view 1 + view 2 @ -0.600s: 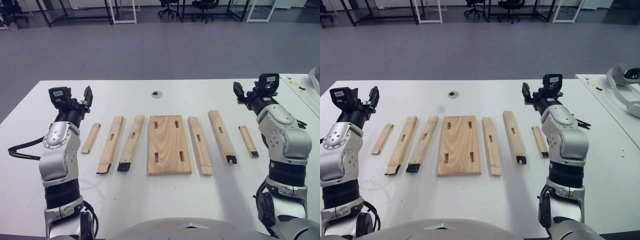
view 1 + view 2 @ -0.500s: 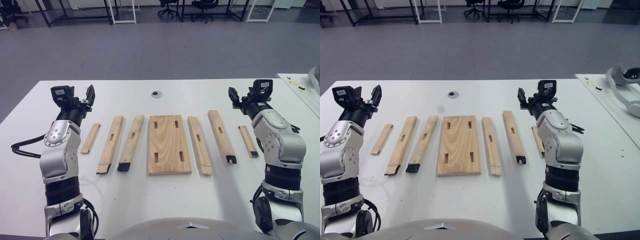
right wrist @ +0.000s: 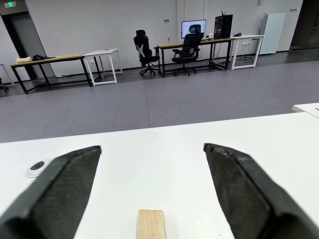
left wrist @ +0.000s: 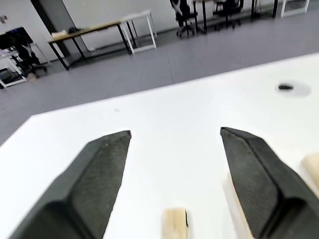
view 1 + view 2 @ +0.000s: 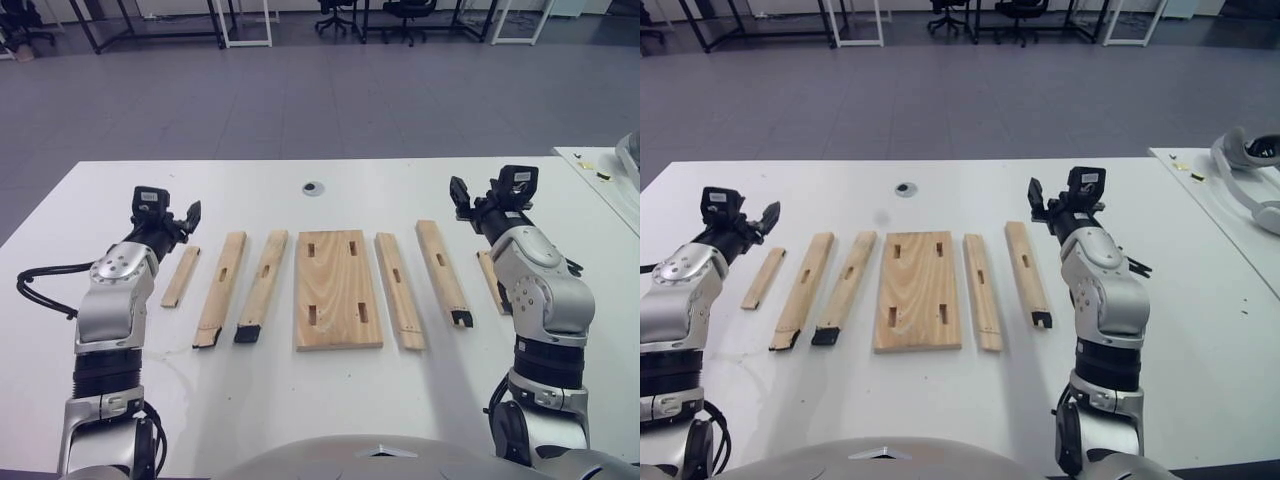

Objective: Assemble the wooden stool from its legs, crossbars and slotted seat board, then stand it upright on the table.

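Note:
The slotted seat board (image 5: pixel 338 288) lies flat mid-table. Left of it are two long legs (image 5: pixel 222 288) (image 5: pixel 263 285) and a short crossbar (image 5: pixel 181 276). Two more legs (image 5: pixel 399 303) (image 5: pixel 443 272) lie to its right, and a second short crossbar (image 5: pixel 490 280) is partly hidden behind my right arm. My left gripper (image 5: pixel 172 212) hangs open just beyond the far end of the left crossbar (image 4: pixel 174 223), holding nothing. My right gripper (image 5: pixel 485 195) is open and empty above the far end of the right crossbar (image 3: pixel 151 225).
A round cable grommet (image 5: pixel 315 188) sits in the white table (image 5: pixel 330 400) behind the board. A black cable (image 5: pixel 40 290) loops off my left arm. A white headset (image 5: pixel 1252 165) rests on the neighbouring table at the right. Office desks and chairs stand far behind.
Both arms have swung inward. The left gripper moved right and lower toward the left crossbar's end; the right gripper moved left, its arm now covering most of the right crossbar.

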Controlling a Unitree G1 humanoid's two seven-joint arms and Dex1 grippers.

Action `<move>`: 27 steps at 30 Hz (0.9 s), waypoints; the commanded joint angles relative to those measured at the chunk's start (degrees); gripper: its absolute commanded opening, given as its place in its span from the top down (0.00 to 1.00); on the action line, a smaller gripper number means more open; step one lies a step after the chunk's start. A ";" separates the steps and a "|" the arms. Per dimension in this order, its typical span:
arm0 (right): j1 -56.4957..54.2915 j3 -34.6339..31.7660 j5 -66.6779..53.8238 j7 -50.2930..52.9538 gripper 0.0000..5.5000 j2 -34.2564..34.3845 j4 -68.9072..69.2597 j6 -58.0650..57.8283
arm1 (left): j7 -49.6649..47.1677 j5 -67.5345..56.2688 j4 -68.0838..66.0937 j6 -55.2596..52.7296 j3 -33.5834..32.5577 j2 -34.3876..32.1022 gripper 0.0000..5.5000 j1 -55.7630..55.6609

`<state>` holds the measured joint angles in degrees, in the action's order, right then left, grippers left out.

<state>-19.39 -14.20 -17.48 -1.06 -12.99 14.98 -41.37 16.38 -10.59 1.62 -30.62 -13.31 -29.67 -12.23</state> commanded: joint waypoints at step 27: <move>-2.67 -1.79 -4.36 -0.17 0.29 3.86 1.37 0.72 | 9.00 1.35 -19.33 7.40 2.40 -3.78 0.76 0.69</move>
<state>-19.60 -14.59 -18.28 -0.75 -11.37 16.22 -39.70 26.54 -10.36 -18.47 -25.52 -10.81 -34.01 -8.28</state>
